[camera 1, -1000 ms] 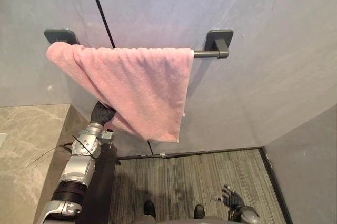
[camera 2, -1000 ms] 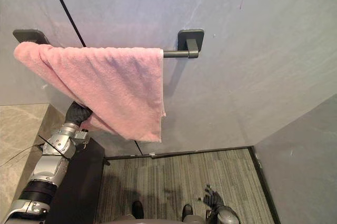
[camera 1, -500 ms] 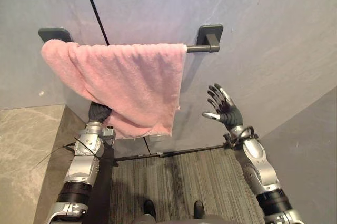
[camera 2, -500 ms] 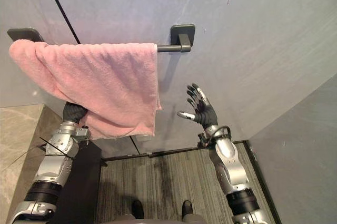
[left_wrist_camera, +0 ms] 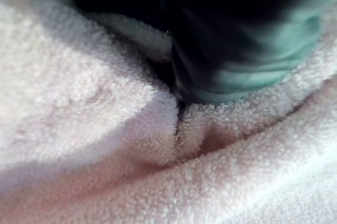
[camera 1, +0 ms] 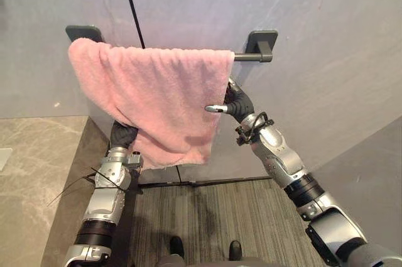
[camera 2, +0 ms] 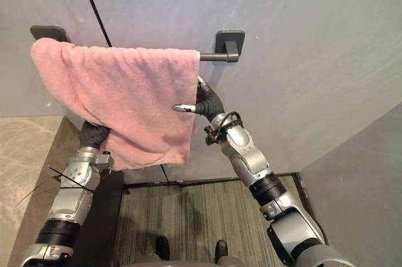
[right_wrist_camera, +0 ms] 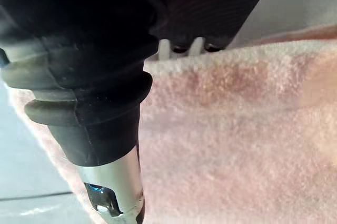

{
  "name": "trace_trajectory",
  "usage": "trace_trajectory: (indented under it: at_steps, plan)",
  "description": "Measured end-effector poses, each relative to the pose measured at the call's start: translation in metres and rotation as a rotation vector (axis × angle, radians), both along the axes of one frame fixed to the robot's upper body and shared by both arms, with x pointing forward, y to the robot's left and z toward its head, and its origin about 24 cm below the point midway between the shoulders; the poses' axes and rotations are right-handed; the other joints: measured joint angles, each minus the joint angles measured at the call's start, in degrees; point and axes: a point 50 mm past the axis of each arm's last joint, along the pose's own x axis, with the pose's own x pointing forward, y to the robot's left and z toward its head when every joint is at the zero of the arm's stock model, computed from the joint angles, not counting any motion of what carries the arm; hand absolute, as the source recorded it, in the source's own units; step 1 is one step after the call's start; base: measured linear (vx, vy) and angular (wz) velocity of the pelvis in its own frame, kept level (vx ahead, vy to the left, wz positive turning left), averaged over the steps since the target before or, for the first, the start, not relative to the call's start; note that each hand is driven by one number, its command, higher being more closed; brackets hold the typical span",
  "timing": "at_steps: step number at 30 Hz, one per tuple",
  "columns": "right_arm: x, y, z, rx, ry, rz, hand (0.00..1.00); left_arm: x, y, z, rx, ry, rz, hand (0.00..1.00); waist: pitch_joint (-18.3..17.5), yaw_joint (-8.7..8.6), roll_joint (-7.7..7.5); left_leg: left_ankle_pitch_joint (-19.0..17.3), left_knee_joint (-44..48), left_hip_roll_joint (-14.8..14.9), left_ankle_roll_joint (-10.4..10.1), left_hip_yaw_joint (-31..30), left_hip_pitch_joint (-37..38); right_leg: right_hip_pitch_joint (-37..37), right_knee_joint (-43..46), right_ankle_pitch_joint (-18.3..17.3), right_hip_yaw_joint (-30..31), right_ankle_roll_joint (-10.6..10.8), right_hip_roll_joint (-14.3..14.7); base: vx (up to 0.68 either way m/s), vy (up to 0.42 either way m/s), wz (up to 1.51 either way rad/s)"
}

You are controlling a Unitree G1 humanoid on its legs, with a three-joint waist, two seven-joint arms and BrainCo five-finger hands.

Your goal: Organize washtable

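**Left eye view.** A pink towel (camera 1: 157, 97) hangs over a dark towel bar (camera 1: 250, 57) fixed to the grey wall (camera 1: 326, 41). It covers the bar's left part and leaves the right end bare. The left hand (camera 1: 124, 135) reaches up on a nearly upright forearm and is buried in the bunched lower left part of the towel. Whether its fingers are curled or straight cannot be told. The right hand (camera 1: 236, 105) is raised to the towel's right edge, just below the bare end of the bar, on a bent arm slanting up from the lower right. Its thumb (camera 1: 213, 108) lies across the front of the cloth and points toward the robot's left. The rest of the hand passes behind the cloth, so the edge sits between them, but it is not clamped yet. A marble desk (camera 1: 38, 154) lies beside the left arm, and a striped carpet (camera 1: 220, 217) lies below.

**Right eye view.** The arrangement is the same, with the towel between the two raised hands.

**Left wrist view.** A dark, blurred part of the left hand (left_wrist_camera: 237, 50) presses into a crease of the towel's pile.

**Right wrist view.** The dark ribbed cover (right_wrist_camera: 95, 76) fronts the towel. The thumb rests along the cloth's face, and silver bases disappear behind its edge.
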Motion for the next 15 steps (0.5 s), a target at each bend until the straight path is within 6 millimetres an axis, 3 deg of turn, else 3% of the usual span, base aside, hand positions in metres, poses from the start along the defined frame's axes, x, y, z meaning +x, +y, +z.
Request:
trace_trajectory:
  at_steps: [5, 6, 15]
  plan:
    - [0.005, 0.014, 0.009, -0.027, -0.022, 0.038, 0.00, 0.000, -0.001, 0.000, 0.000, 0.002, -0.001, 1.00, 0.0, 0.67, 0.02, 0.7, 0.0, 1.0, -0.6, -0.5, -0.8, -0.6, 0.0, 0.4, -0.3, -0.5, 0.9, -0.02, -0.018, 0.02]
    - [0.005, 0.016, 0.012, -0.026, -0.027, 0.042, 1.00, 0.000, -0.001, 0.000, 0.000, 0.002, -0.001, 1.00, 0.0, 0.70, 0.02, 0.9, 0.0, 1.2, -0.8, -0.5, -0.9, -0.7, -0.1, 0.5, -0.4, -0.7, 1.0, 0.00, 0.000, 0.00]
    - [0.008, 0.014, 0.016, -0.031, -0.043, 0.010, 1.00, 0.000, -0.001, -0.001, -0.003, 0.002, 0.000, 1.00, 0.0, 0.59, 0.02, 1.8, 0.0, 2.5, -1.5, -1.7, -1.8, -0.7, -0.7, 1.1, -1.6, -1.5, 2.1, -0.01, -0.011, 0.05]
